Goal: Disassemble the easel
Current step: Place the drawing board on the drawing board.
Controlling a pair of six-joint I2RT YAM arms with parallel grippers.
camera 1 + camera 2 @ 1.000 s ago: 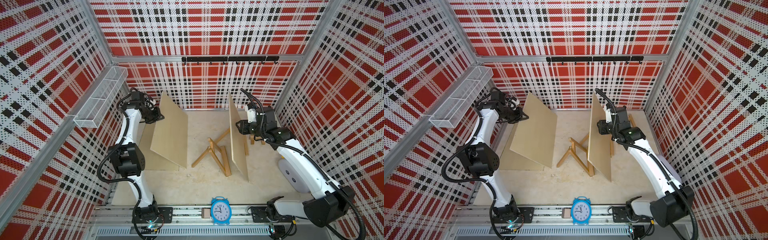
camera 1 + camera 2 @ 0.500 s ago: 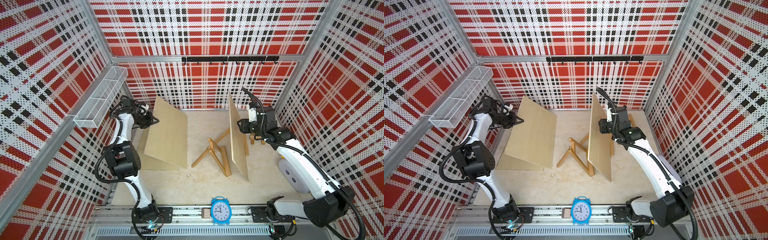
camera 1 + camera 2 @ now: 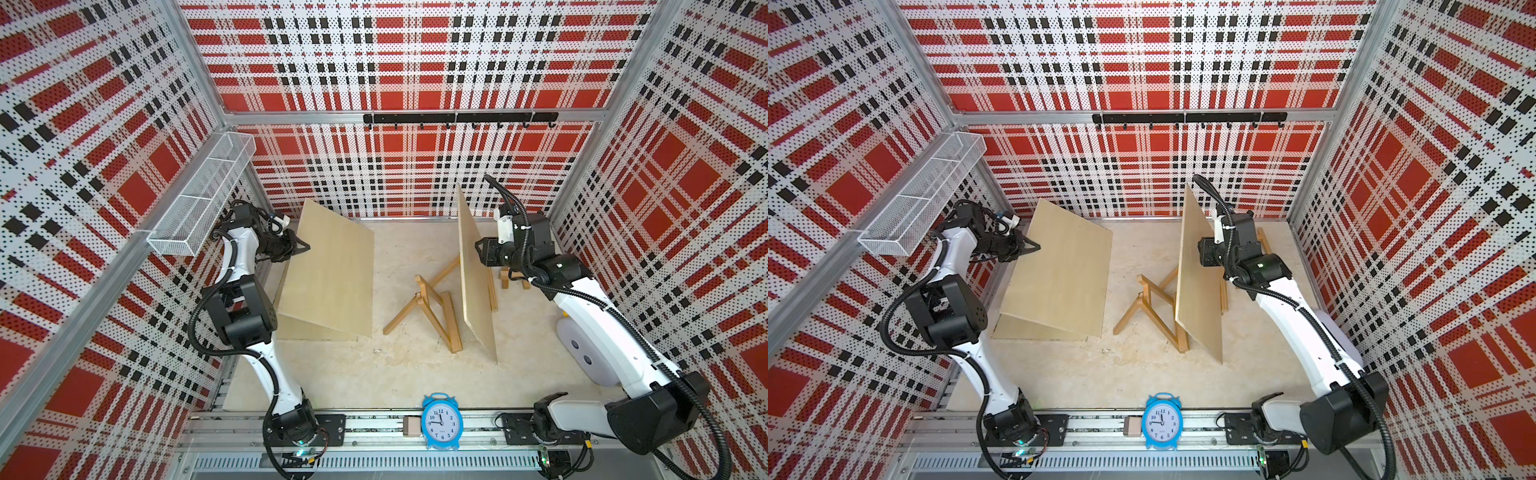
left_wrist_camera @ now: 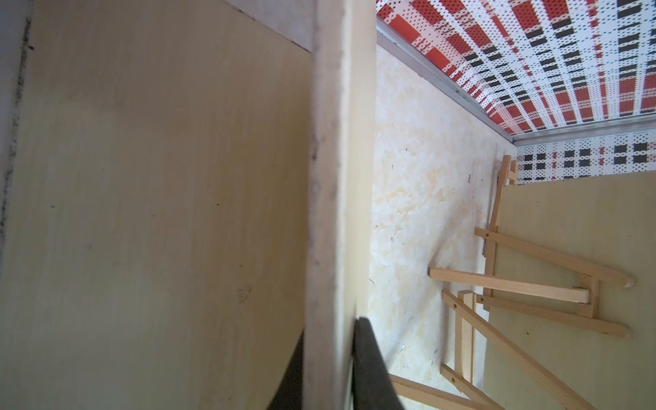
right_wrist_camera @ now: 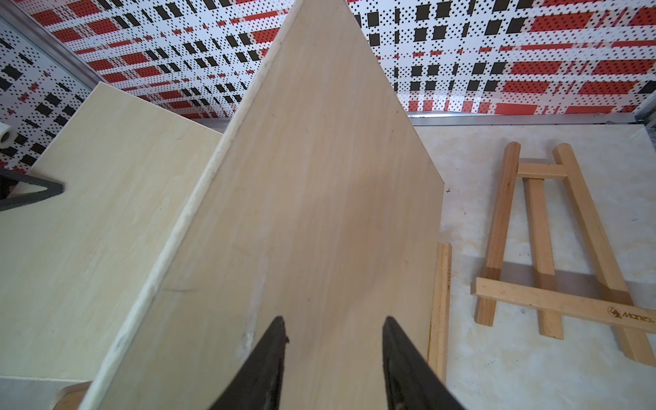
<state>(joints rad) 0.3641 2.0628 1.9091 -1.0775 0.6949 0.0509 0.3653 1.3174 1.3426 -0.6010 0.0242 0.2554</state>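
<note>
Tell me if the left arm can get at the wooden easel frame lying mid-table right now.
Probably not: its fingers are clamped on the tilted pale plywood board, which also stands between them and the wooden easel frame.

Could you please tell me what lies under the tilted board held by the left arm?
A second board lies flat on the table beneath the tilted board; its near strip shows from above, and the left wrist view shows a large part of it.

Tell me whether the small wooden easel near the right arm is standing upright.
No, the small wooden easel lies flat on the table in the right wrist view.
</note>
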